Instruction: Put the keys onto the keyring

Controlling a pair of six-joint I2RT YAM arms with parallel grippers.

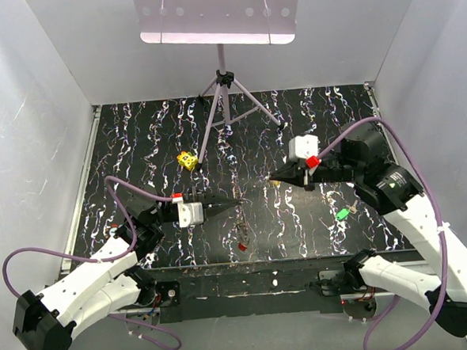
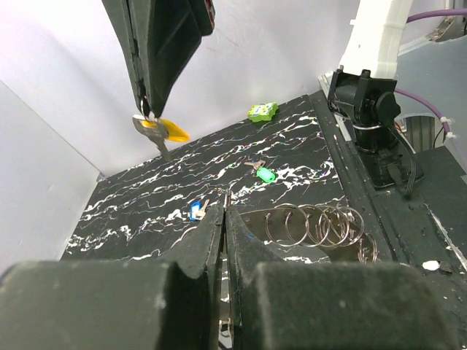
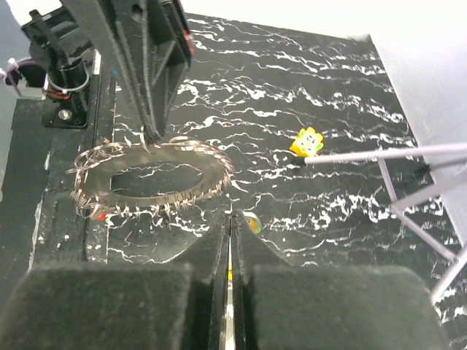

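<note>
My left gripper (image 1: 233, 200) (image 2: 225, 211) is shut on the keyring (image 1: 240, 220), which hangs from its tips above the mat. The right wrist view shows it as an oval loop of thin coiled wire. The left wrist view shows its wire loops (image 2: 314, 226). My right gripper (image 1: 275, 178) (image 3: 231, 219) is shut on an orange-headed key (image 2: 164, 130), held in the air just right of the keyring and apart from it. A green key (image 1: 343, 213) (image 2: 265, 175), a blue key (image 2: 195, 210) and a red key (image 1: 242, 246) lie on the mat.
A yellow dotted cube (image 1: 187, 159) (image 3: 306, 142) sits at the back left by a tripod stand (image 1: 225, 96). A green piece (image 2: 263, 111) lies near the right wall. White walls enclose the black marbled mat (image 1: 152, 140). The arm bases stand at its near edge.
</note>
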